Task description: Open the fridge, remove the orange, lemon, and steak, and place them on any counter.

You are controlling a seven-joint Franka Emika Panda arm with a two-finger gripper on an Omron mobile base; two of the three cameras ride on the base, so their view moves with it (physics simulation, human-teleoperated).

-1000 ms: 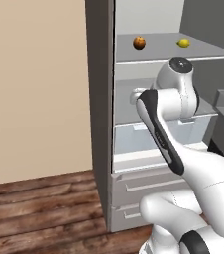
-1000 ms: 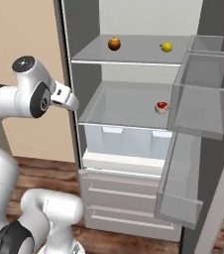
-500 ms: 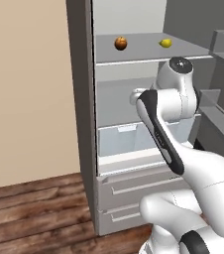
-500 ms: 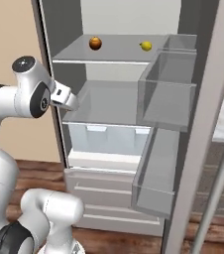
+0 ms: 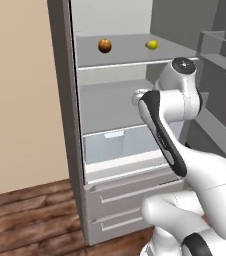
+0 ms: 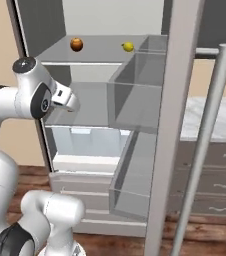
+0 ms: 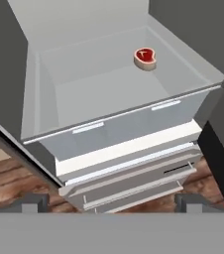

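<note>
The fridge [image 5: 61, 105] stands open, pale grey inside. On its top shelf the orange [image 5: 104, 45] lies at the left and the lemon [image 5: 152, 45] at the right; from the other side they show as the orange [image 6: 76, 44] and the lemon [image 6: 128, 47]. The steak [image 7: 145, 58] lies at the back right of the middle shelf [image 7: 109, 84]. My gripper [image 7: 112, 202] hangs open and empty in front of that shelf, well short of the steak, its fingertips [image 7: 32, 202] wide apart. In the right base view the gripper [image 6: 71, 104] points into the fridge.
The open fridge door [image 6: 177, 125] with clear bins [image 6: 135, 95] and a long bar handle [image 6: 205, 145] stands close on the right. Behind it runs the counter [image 6: 212, 115] over grey drawers [image 6: 215, 167]. Fridge drawers [image 5: 130, 197] sit below; a beige wall [image 5: 20, 100] is left.
Both base views have slid left across the fridge, so the base has driven to the right. The door now takes up the right part of the right view. The arm's pose and the open gripper look unchanged.
</note>
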